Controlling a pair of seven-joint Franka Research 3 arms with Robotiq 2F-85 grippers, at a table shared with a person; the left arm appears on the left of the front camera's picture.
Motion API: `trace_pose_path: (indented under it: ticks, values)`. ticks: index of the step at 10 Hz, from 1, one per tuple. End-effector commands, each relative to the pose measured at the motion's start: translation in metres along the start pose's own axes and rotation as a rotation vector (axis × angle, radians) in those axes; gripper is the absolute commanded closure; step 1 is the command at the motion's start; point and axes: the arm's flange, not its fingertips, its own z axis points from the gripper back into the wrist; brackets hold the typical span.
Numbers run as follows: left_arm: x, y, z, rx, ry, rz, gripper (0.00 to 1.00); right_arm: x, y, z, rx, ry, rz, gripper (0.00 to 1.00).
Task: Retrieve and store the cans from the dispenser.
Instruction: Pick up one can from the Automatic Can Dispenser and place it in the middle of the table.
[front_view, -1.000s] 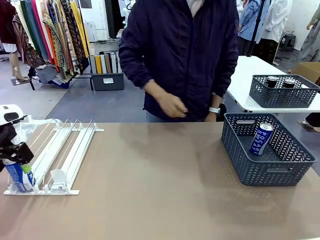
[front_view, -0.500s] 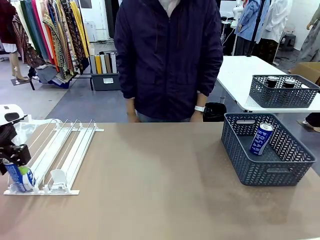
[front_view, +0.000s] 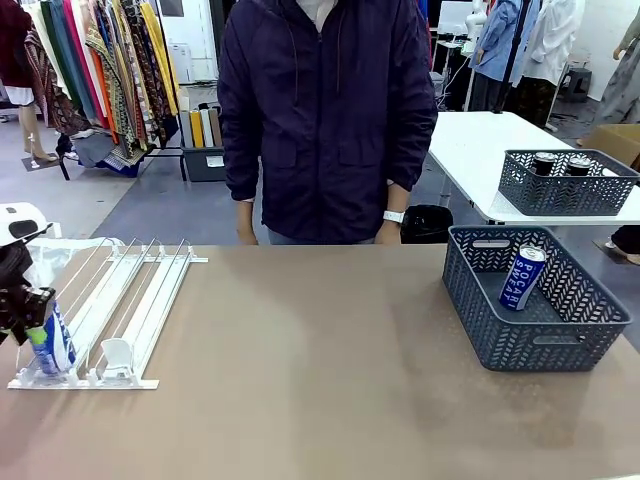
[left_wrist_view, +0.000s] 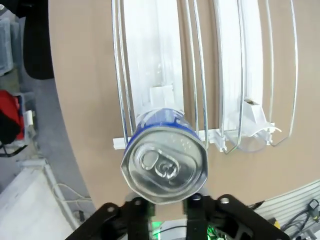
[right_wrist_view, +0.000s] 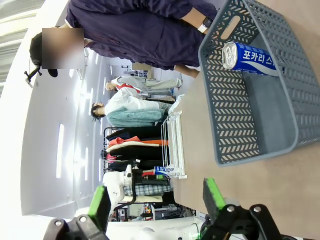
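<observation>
At the frame's lower left, a blue can (front_view: 52, 345) sits at the near end of the white rack (front_view: 150, 300), next to the left gripper (front_view: 22, 305). A second can (front_view: 522, 277) lies in the grey basket (front_view: 600, 300) at the right. The right gripper (right_wrist_view: 156, 205) has its fingers apart.

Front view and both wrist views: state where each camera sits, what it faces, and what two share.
Front view: fixed between the arms, facing across the table to the person; left end effector at picture left, next to a blue can.
Left wrist view: on the left wrist, looking down its fingers onto that can's top and the dispenser.
Right wrist view: on the right wrist, rolled sideways, facing the basket; open right end effector at bottom.
Shared: front and left wrist views both show the can in the rack.
</observation>
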Motion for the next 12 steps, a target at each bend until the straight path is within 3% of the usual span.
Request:
trace_pose_path:
  ticks: [1, 8, 9, 10, 12]
  values:
    - [-0.018, -0.004, -0.007, 0.037, -0.032, 0.015, 1.00, 0.000, 0.003, 0.000, 0.008, 0.001, -0.002, 0.00]
    - [-0.025, 0.000, 0.005, 0.018, -0.044, 0.009, 1.00, 0.000, 0.003, 0.000, 0.008, 0.001, -0.002, 0.00]
    - [-0.025, 0.000, 0.005, 0.006, -0.034, 0.000, 0.53, 0.000, 0.003, 0.000, 0.008, 0.001, -0.002, 0.00]
    - [-0.026, 0.000, 0.005, 0.004, -0.027, 0.010, 0.00, 0.000, 0.003, 0.000, 0.008, 0.001, -0.002, 0.00]
    - [-0.027, 0.000, 0.007, -0.005, -0.031, 0.005, 0.00, 0.000, 0.003, 0.000, 0.008, 0.001, -0.002, 0.00]
